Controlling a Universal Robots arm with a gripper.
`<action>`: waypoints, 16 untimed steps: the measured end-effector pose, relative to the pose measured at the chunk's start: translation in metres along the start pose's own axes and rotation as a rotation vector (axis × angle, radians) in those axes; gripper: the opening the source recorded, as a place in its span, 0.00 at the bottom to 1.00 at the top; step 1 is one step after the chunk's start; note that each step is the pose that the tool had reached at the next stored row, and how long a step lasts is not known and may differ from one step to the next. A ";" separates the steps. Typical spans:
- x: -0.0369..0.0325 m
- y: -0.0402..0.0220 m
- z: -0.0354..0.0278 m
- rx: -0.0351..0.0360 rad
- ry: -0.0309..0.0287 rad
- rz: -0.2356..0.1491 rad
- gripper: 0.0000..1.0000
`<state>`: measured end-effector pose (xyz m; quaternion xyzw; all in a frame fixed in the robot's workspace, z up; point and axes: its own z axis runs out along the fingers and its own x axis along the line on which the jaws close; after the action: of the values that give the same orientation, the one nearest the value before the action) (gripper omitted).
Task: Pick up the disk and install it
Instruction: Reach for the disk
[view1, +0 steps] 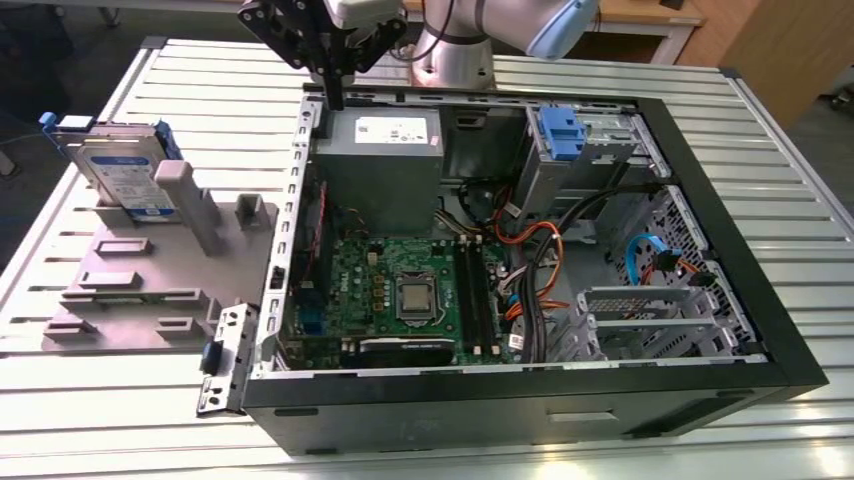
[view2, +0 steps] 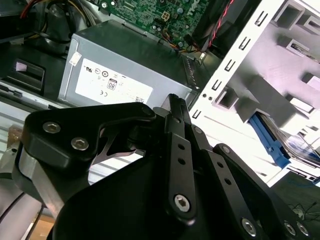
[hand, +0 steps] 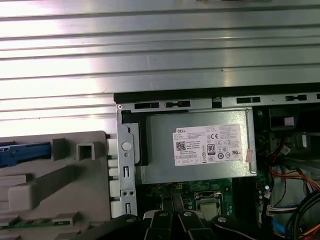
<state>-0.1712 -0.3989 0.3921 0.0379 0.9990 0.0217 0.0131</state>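
Gripper (view1: 332, 98): yours is pinched closed, empty, above the case (view1: 467, 405) wall beside the power supply (view1: 380, 150).
Disk (view1: 123, 178): upright in the holder (view1: 147, 285), well apart.

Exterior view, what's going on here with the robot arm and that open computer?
A robot arm is set to fit the disk into an open computer case lying on a slatted table. The disk is not yet picked up: it stands in a grey holder at the exterior view's left of the case. The gripper, shut and holding nothing, hangs over the case's far corner, by the grey power supply.
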 end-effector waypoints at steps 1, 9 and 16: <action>0.0009 -0.0001 0.0000 0.0000 0.0001 0.000 0.11; 0.0066 -0.0005 -0.0001 0.0000 0.0001 0.000 0.11; 0.0126 -0.0009 -0.0001 0.0000 0.0000 0.000 0.11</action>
<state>-0.1838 -0.3989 0.3919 0.0379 0.9990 0.0217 0.0131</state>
